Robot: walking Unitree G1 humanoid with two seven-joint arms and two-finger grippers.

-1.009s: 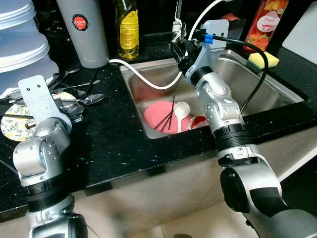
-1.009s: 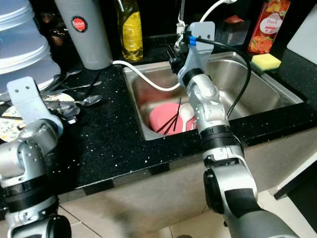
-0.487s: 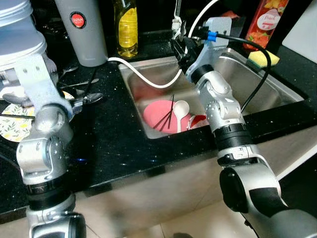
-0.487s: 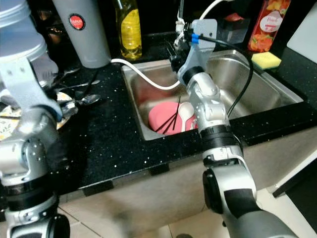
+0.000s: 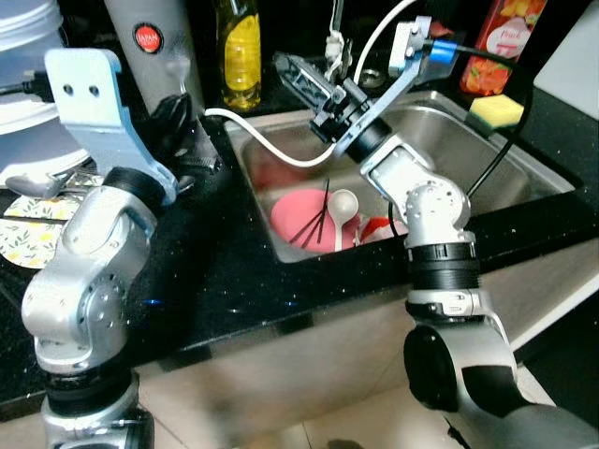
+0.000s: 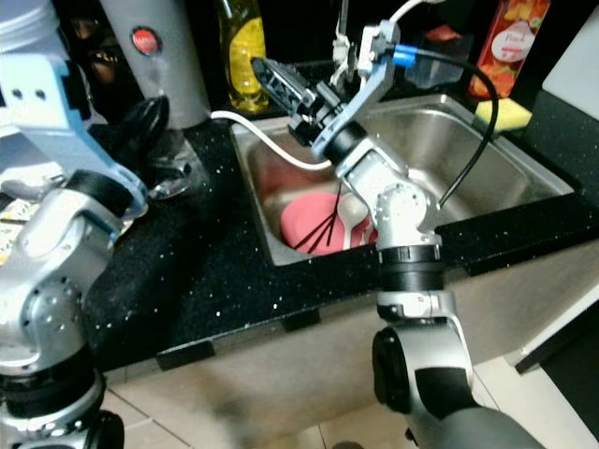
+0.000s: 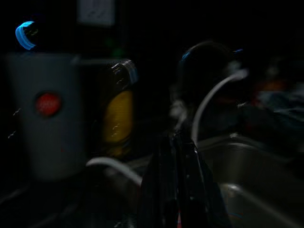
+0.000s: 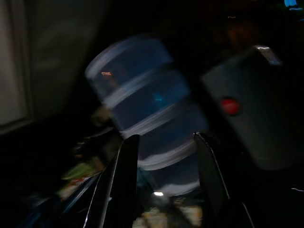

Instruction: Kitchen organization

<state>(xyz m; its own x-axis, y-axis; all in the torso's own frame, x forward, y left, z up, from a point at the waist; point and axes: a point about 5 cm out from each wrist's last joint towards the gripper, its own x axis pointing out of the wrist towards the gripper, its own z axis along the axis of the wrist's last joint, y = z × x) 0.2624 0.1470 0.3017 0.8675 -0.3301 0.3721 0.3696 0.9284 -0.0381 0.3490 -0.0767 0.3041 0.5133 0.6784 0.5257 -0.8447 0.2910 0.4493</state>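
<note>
Pink plate (image 5: pixel 301 217) with chopsticks (image 5: pixel 318 217) and white spoon (image 5: pixel 342 208) lies in the sink (image 5: pixel 524 178), lower and nearer to me than my right end effector (image 5: pixel 298 77), which, fingers spread and empty, points left over the table (image 5: pixel 225 271); left end effector (image 7: pixel 178 190) pressed together, farther off.

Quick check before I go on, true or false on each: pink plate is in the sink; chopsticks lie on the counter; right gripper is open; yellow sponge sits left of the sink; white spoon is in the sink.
1. The pink plate is in the sink: true.
2. The chopsticks lie on the counter: false, they rest on the plate.
3. The right gripper is open: true.
4. The yellow sponge sits left of the sink: false, it is at the right rear corner.
5. The white spoon is in the sink: true.
</note>
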